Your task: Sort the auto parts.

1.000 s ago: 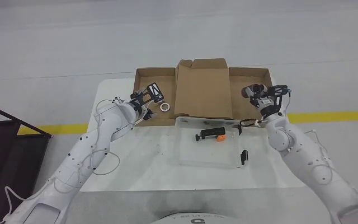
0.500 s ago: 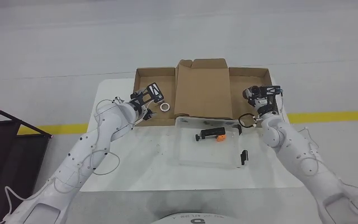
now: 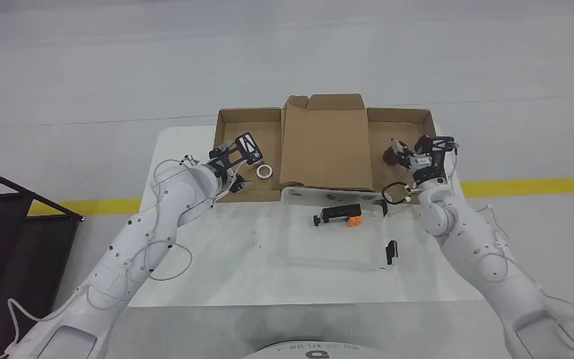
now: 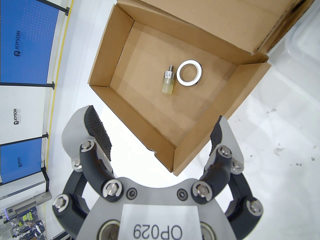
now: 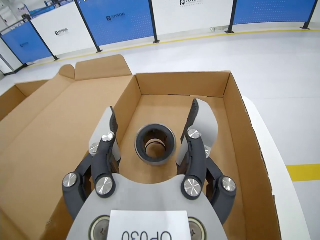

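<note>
White desk (image 3: 224,260) is carrying a long cardboard box (image 3: 323,144) with a compartment at each end; I am holding my right gripper (image 5: 153,108) over the right compartment, wide open, gripping nothing. Between its fingers the dark bushing (image 5: 155,147) is sitting, with a gap on both sides; I cannot tell if it is resting on the cardboard floor.

I am judging this bushing as rubber, so it is probably stiff, rather light and not slippery, not fragile also; because it is round, it may be rolling when pushed. To take it, I would be closing on the outer wall, across the middle, not on the rim.

My left gripper (image 4: 155,116) is hanging above the near corner of the left compartment, also wide open and empty; inside, a metal ring (image 4: 189,73) and a small plug (image 4: 168,82) are lying just beside each other. A black clamp (image 3: 334,217) is waiting on the clear tray (image 3: 305,251); it looks hard and awkward in shape.
</note>
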You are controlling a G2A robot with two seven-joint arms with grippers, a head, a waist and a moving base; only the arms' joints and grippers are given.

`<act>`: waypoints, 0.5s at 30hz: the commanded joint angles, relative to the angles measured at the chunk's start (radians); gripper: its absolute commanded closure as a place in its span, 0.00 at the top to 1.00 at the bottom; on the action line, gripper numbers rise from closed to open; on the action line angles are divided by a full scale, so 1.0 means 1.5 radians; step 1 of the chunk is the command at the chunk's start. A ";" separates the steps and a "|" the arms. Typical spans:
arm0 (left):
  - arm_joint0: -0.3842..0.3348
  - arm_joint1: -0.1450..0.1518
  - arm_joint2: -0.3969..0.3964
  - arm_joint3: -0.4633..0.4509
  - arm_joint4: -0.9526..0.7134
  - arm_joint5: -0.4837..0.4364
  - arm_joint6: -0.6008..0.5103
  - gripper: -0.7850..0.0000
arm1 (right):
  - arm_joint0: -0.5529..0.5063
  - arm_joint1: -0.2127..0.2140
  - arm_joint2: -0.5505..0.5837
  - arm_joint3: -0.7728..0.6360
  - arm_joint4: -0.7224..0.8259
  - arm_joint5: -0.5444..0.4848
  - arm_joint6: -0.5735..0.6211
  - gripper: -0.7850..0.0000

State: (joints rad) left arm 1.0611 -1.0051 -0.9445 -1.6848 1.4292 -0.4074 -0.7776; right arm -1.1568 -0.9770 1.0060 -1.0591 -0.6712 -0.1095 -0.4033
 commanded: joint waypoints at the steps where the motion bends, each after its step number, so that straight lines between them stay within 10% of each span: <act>1: 0.000 0.000 0.000 0.000 0.000 0.000 0.000 1.00 | -0.012 0.002 0.014 -0.016 0.000 -0.011 -0.010 1.00; 15: 0.000 0.000 0.000 0.000 0.000 0.000 0.000 1.00 | -0.197 0.037 0.187 -0.230 0.075 -0.308 -0.063 1.00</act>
State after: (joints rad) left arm 1.0611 -1.0051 -0.9445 -1.6848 1.4292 -0.4074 -0.7776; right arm -1.4245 -0.9254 1.2619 -1.3798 -0.5659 -0.5178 -0.4992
